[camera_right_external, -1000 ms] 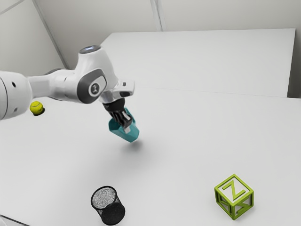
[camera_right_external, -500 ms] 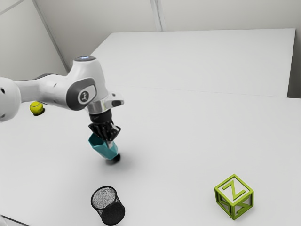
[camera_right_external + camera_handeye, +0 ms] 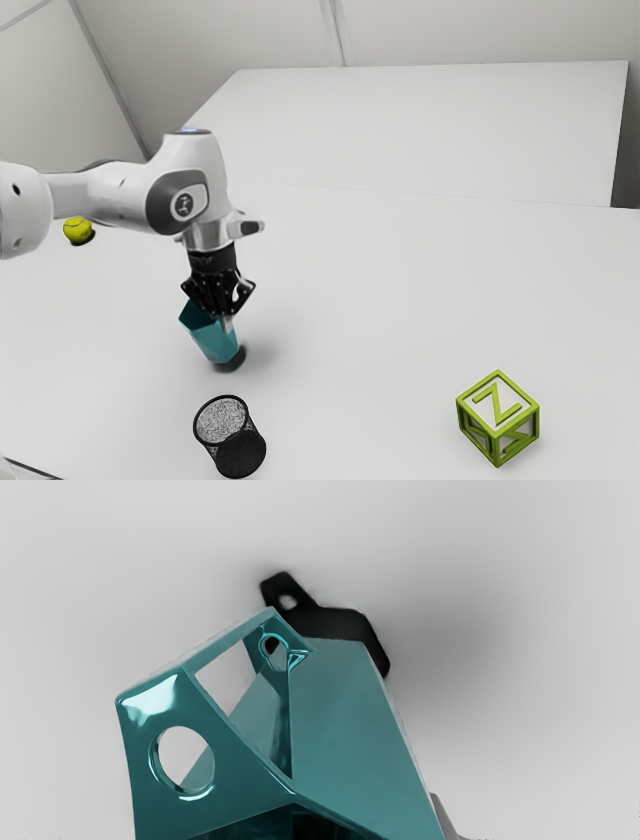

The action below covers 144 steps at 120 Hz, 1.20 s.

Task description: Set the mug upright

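Mug (image 3: pixel 213 343): teal, faceted, left of centre in the exterior view; tilted, its mouth up toward the frame's left and its base toward the lower right; the wrist view shows an angular part with a round hole joined to its side
Tabletop (image 3: pixel 400 290): pale and smooth, across the middle and lower frame, with a dark shadow (image 3: pixel 232 362) at the mug's base; I cannot tell whether the base touches down
Arm (image 3: pixel 110 195): white and grey, in from the left edge, its wrist above the mug
Claw (image 3: pixel 226 322): black, pointing down at left of centre, clamped on the mug near its rim
Letter block (image 3: pixel 498 418): green-edged, marked Z, lower right
Mesh cup (image 3: pixel 230 437): black, tilted, lower left, just below the mug in the frame
Ball (image 3: pixel 78 230): yellow-green, far left, beneath the arm in the frame
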{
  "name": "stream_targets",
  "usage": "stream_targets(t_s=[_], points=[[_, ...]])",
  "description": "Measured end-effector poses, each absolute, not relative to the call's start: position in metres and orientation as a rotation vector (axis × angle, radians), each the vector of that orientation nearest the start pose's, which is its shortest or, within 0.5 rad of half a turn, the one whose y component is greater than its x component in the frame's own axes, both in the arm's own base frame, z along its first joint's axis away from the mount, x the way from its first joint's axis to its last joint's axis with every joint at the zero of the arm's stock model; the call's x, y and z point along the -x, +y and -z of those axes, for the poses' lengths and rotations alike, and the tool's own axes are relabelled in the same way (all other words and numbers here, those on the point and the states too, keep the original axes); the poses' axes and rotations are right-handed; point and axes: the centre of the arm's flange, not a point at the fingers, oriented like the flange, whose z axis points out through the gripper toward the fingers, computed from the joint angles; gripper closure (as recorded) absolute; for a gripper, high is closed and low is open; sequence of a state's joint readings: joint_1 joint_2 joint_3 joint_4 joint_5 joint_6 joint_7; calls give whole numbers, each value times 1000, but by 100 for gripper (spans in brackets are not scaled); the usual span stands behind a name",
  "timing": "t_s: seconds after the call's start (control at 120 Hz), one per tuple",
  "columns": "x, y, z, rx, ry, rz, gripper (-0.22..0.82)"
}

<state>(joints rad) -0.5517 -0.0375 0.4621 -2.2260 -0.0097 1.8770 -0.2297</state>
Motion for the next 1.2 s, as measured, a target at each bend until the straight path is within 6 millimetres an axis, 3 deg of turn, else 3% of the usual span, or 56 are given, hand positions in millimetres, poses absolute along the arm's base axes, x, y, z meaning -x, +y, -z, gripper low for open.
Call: stream_targets(t_s=[0.5, 0.742, 0.875, 1.008, 1.2], points=[[-482, -39, -336, 3059, -440, -602, 78], [-487, -57, -346, 3072, -409, -563, 29], [-497, -70, -374, 3097, -372, -496, 16], [-506, -81, -421, 3119, -320, -433, 8], [-537, -68, -536, 3061, -228, -134, 3]])
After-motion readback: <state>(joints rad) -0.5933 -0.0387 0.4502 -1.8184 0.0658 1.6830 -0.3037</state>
